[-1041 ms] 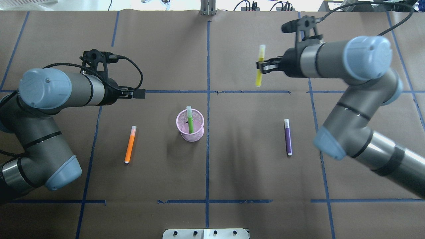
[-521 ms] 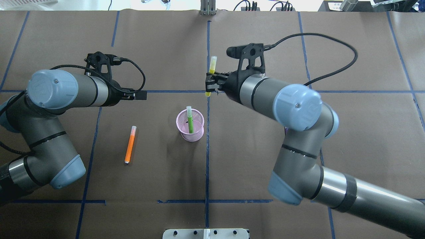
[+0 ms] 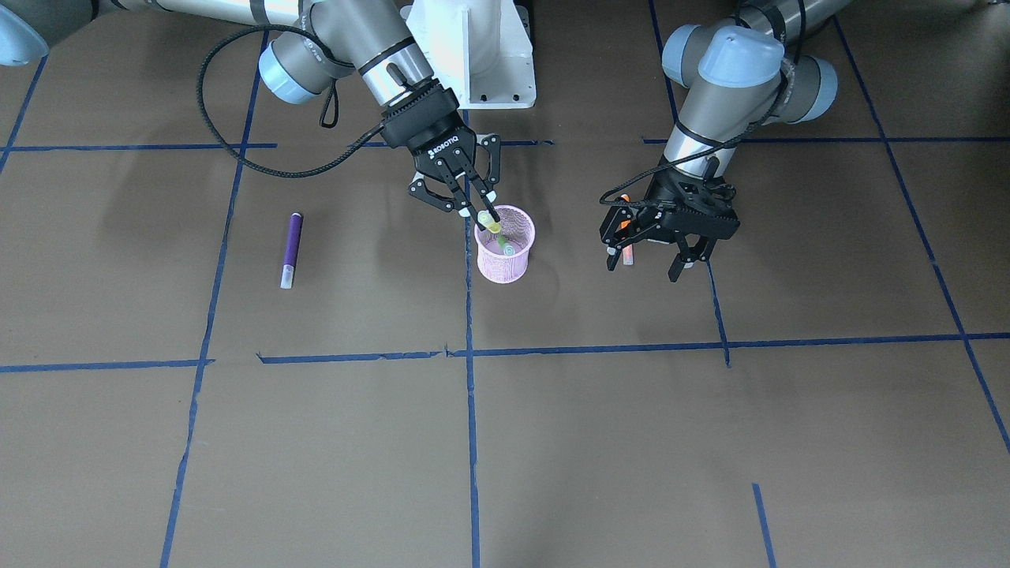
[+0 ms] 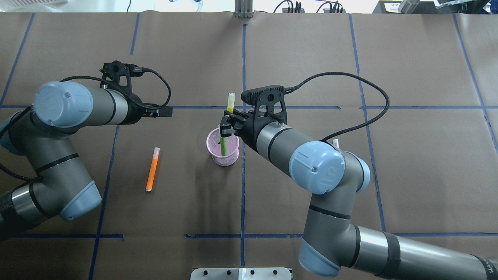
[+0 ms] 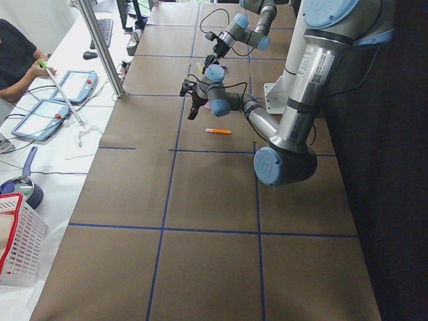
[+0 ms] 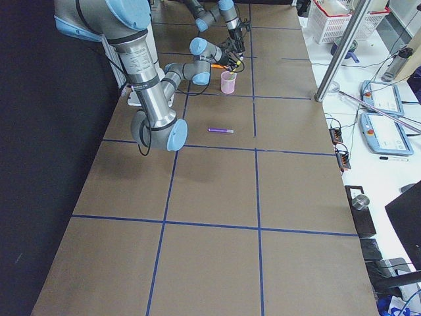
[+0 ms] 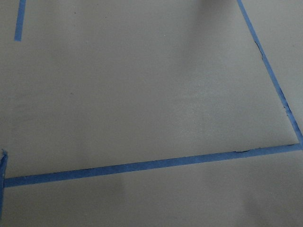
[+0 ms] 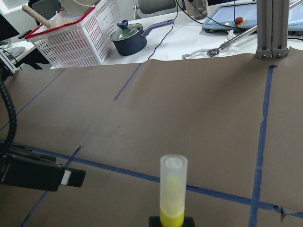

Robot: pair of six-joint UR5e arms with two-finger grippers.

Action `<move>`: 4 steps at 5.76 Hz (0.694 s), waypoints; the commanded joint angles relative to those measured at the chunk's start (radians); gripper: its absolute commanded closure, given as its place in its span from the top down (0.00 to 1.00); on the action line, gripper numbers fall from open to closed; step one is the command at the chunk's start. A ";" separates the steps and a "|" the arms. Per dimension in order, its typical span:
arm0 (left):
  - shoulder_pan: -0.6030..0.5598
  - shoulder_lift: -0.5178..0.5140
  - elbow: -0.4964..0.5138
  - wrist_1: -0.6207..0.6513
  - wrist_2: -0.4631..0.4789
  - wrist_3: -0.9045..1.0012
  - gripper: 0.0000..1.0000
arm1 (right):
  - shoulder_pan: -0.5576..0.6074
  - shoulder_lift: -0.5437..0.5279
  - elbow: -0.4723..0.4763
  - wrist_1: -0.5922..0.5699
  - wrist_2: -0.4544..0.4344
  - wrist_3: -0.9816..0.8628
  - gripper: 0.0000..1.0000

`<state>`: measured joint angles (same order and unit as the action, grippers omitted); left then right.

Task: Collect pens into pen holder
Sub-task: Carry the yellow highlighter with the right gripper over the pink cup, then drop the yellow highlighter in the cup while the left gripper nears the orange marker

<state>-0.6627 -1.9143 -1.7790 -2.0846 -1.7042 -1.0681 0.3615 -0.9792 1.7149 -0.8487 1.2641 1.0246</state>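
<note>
The pink mesh pen holder (image 4: 229, 156) (image 3: 505, 264) stands at the table's middle with a green pen (image 4: 223, 144) upright in it. My right gripper (image 4: 225, 125) (image 3: 485, 209) is shut on a yellow pen (image 4: 230, 105) (image 8: 173, 189), held tilted over the holder's rim, lower end still above it. An orange pen (image 4: 152, 170) lies left of the holder. My left gripper (image 3: 643, 268) (image 4: 165, 111) hangs open and empty above the table near it. A purple pen (image 3: 290, 248) lies on the right side, mostly hidden under my right arm in the overhead view.
The brown paper table carries blue tape lines (image 7: 142, 165). The robot's white base (image 3: 473, 55) is at the near edge. A metal post (image 4: 243, 9) stands at the far edge. A white basket (image 8: 75, 38) and a pot (image 8: 130, 38) sit on the side table beyond.
My right arm has swung left from the far right of the table, carrying the yellow pen to the holder. The left arm has barely moved.
</note>
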 commanded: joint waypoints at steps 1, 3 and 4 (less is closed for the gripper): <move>0.000 0.001 -0.002 0.000 -0.002 0.000 1.00 | -0.027 -0.006 -0.015 -0.001 -0.020 0.000 0.31; 0.003 0.006 0.007 0.011 -0.003 -0.001 1.00 | -0.032 -0.009 -0.037 -0.012 -0.020 0.008 0.94; 0.003 0.003 0.004 0.035 -0.073 -0.001 1.00 | -0.030 -0.010 -0.028 -0.013 -0.015 0.008 0.99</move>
<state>-0.6604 -1.9104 -1.7746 -2.0679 -1.7303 -1.0691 0.3317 -0.9870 1.6837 -0.8586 1.2455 1.0317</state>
